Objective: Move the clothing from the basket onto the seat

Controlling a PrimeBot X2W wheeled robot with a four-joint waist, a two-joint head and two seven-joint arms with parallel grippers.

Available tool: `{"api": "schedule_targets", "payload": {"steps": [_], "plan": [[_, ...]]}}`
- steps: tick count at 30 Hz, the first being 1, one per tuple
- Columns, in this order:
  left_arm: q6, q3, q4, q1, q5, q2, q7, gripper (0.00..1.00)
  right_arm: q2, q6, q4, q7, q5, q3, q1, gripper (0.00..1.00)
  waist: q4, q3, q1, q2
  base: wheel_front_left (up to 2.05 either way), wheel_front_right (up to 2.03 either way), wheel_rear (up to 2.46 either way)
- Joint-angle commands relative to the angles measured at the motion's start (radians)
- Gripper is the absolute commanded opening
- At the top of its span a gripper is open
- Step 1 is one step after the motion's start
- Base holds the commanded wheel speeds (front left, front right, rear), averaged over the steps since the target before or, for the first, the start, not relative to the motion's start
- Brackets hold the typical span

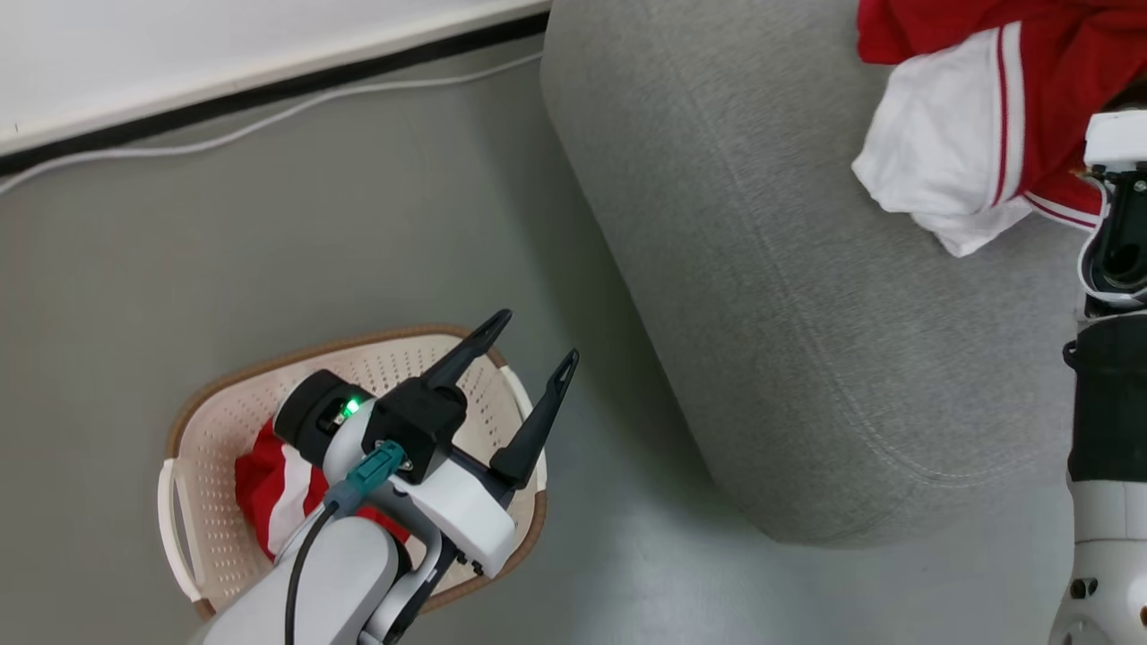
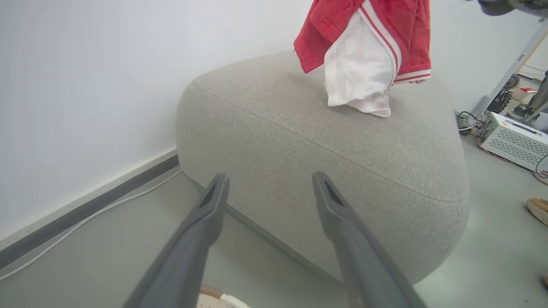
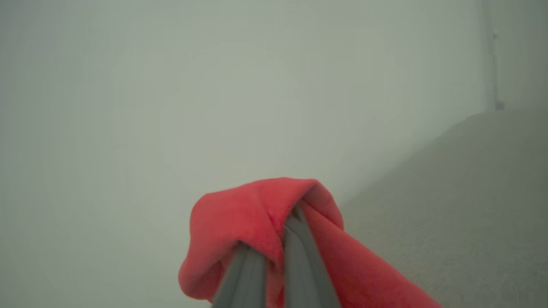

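Head view first: the basket (image 1: 224, 403) sits on the floor (image 1: 134, 269) at 7 o'clock, cream with a brown rim. The second garment (image 1: 269, 493) lies bunched inside it, red with a white stripe. Right above the basket hangs the left arm. The left jaws are spread wide with nothing between them, and the dark fingers (image 1: 538, 421) point toward 1 o'clock. From the left wrist, those fingers (image 2: 205, 222) frame the grey seat (image 2: 299, 141), and a sliver of basket rim (image 2: 218, 297) peeks in at 6 o'clock.

The seat (image 1: 762, 269) sweeps from 12 o'clock down to 4 o'clock in the head view. Up at 2 o'clock is the first garment (image 1: 968, 116), red with a broad white panel and thin stripes, over the cushion beside the pale right arm (image 1: 1111, 224). The left wrist view shows the first garment (image 2: 368, 47) at 1 o'clock, dangling from above, with its lower white end seemingly resting on the seat top.

The right wrist view is hazy but tells the story. The right jaws are pinched fully together on a fold of the first garment (image 3: 239, 222), and red cloth is draped over the fingers (image 3: 299, 256), with the seat (image 3: 471, 192) at 3 o'clock.

A thin white cable (image 1: 269, 116) runs along the floor by the wall at 11 o'clock.
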Motion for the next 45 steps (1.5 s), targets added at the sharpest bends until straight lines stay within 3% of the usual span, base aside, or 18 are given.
{"api": "schedule_targets", "payload": {"steps": [1, 5, 15, 24, 25, 27, 28, 29, 37, 45], "plan": [[-0.007, 0.03, -0.031, -0.045, 0.011, 0.015, 0.002, 1.0, -0.011, 0.004, 0.01, -0.006, 0.018, 0.005, -0.028, 0.0, 0.022, 0.036, 0.0, 0.0, 0.0, 0.0, 0.0], [-0.012, 0.023, -0.037, -0.082, 0.025, 0.014, 0.012, 1.0, -0.032, 0.004, 0.182, -0.006, 0.04, 0.004, -0.081, 0.0, 0.038, 0.085, 0.0, 0.0, 0.0, 0.0, 0.0], [-0.023, 0.011, -0.035, -0.123, 0.037, 0.018, 0.025, 1.0, -0.06, 0.004, 0.449, -0.006, -0.029, 0.009, -0.155, 0.0, 0.052, 0.144, 0.0, 0.0, 0.0, 0.0, 0.0], [-0.025, 0.006, -0.023, -0.138, 0.035, 0.016, 0.021, 1.0, -0.055, 0.004, 0.558, -0.006, -0.082, -0.005, -0.168, 0.0, 0.057, 0.141, 0.0, 0.0, 0.0, 0.0, 0.0], [-0.025, 0.006, -0.02, -0.136, 0.033, 0.017, 0.019, 1.0, -0.053, 0.004, 0.559, -0.006, -0.085, -0.005, -0.165, 0.09, 0.055, 0.135, 0.0, 0.0, 0.0, 0.0, 0.0], [-0.025, 0.006, -0.014, -0.132, 0.029, 0.017, 0.015, 1.0, -0.051, 0.004, 0.559, -0.006, -0.091, -0.007, -0.157, 0.45, 0.053, 0.122, 0.0, 0.0, 0.0, 0.0, 0.0], [-0.025, 0.006, -0.01, -0.13, 0.027, 0.017, 0.013, 1.0, -0.05, 0.004, 0.559, -0.006, -0.094, -0.007, -0.153, 0.91, 0.052, 0.113, 0.0, 0.0, 0.0, 0.0, 0.0], [-0.026, 0.006, -0.006, -0.127, 0.024, 0.017, 0.01, 1.0, -0.047, 0.004, 0.562, -0.006, -0.097, -0.003, -0.148, 1.0, 0.051, 0.104, 0.0, 0.0, 0.0, 0.0, 0.0], [-0.029, 0.007, 0.042, -0.104, -0.002, -0.002, -0.032, 1.0, -0.033, 0.004, 0.471, -0.006, -0.094, 0.023, -0.063, 1.0, 0.053, 0.007, 0.0, 0.0, 0.0, 0.0, 0.0], [-0.025, 0.018, 0.086, -0.049, -0.045, -0.021, -0.078, 1.0, -0.014, 0.004, 0.339, -0.006, -0.102, 0.125, 0.077, 1.0, 0.058, -0.109, 0.0, 0.0, 0.0, 0.0, 0.0]]}}
